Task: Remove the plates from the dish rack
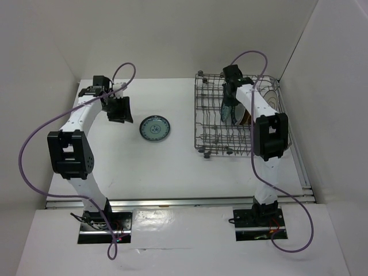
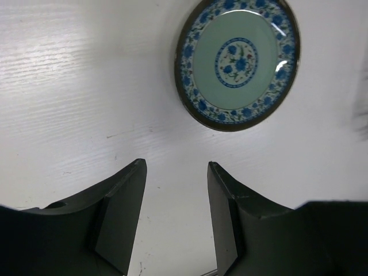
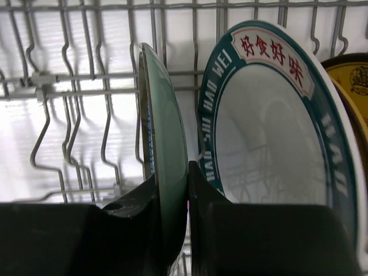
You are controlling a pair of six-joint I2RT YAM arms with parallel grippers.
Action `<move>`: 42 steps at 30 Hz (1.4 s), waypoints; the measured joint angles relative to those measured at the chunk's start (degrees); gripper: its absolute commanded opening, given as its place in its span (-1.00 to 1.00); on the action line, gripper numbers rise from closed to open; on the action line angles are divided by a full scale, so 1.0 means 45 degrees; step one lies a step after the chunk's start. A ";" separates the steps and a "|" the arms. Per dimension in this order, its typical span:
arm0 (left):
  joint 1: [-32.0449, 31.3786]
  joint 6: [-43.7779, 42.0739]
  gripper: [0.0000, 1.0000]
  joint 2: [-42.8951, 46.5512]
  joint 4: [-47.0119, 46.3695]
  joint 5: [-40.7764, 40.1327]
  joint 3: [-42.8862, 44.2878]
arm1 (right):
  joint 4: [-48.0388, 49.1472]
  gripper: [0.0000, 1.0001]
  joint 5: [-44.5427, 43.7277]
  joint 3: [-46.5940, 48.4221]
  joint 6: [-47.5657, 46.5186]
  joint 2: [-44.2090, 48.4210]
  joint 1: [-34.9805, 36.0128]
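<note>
One teal patterned plate [image 1: 154, 127] lies flat on the table, just ahead of my left gripper [image 1: 121, 110]; in the left wrist view the plate [image 2: 237, 62] is beyond the open, empty gripper [image 2: 176, 163]. My right gripper [image 1: 230, 104] reaches down into the grey wire dish rack [image 1: 206, 118]. In the right wrist view it [image 3: 171, 172] is shut on the rim of a second teal plate [image 3: 164, 132] standing upright between tines. Beside that stand the white plate with dark teal rim [image 3: 276, 149] and the amber-yellow plate [image 3: 352, 80]. A white plate with grey lines [image 1: 270, 99] stands at the rack's far right.
The rack's upright tines [image 3: 69, 92] surround the held plate. White walls enclose the table at the back and both sides. A metal rail [image 1: 172, 202] runs along the near edge by the arm bases.
</note>
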State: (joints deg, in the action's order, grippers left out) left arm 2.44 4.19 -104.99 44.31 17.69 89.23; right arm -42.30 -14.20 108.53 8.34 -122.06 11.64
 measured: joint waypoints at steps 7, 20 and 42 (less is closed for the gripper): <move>-0.0194 -0.0617 0.44 0.0860 0.0185 0.1321 0.0797 | -0.0855 -1.00 -0.0335 0.1093 0.0087 0.0976 0.0073; -0.1073 -0.0835 0.79 0.1457 0.0214 0.4250 0.1928 | 0.2079 -1.00 0.8646 0.0185 0.0500 0.4124 0.0860; -0.1540 -0.0704 -1.00 0.0525 0.0651 0.5557 0.2025 | 0.6528 -1.00 1.5523 -0.1860 0.2764 0.1039 0.3322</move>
State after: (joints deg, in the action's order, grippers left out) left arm -4.49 1.02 -102.63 47.24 42.70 98.35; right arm -12.93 55.66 100.16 20.78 -117.38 26.59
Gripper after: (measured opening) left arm 0.068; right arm 0.204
